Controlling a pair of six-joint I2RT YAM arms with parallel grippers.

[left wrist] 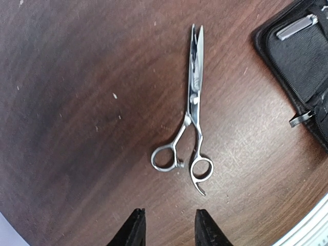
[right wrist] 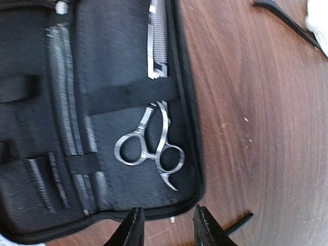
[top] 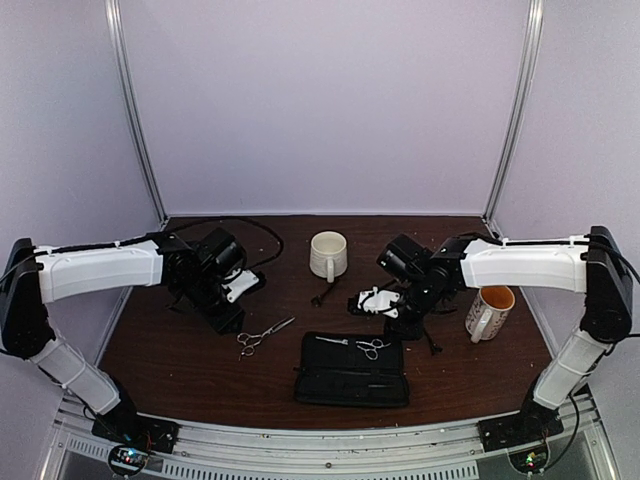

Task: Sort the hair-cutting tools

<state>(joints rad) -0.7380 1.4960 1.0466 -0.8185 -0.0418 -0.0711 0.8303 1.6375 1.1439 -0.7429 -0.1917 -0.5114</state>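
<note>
Brown table (top: 180,370) is carrying a case (top: 340,390) with strapped scissors (top: 365,346) inside; loose scissors (top: 262,336) are lying beside it, not yet sorted. Left gripper (left wrist: 169,212) and right gripper (right wrist: 168,210) are hovering spread, gripping nothing.

in the right wrist view the scissors (right wrist: 151,148) in the black case (right wrist: 31,128) are crossed by an elastic strap (right wrist: 128,95), so the pivot is hidden. the blade tips are cut off by the top edge. the case itself is cut off at left and top. a black clip (right wrist: 287,18) is cut by the top edge. in the top view a small dark item (top: 323,295) near the white mug (top: 328,255) is too small to be identified.
</note>
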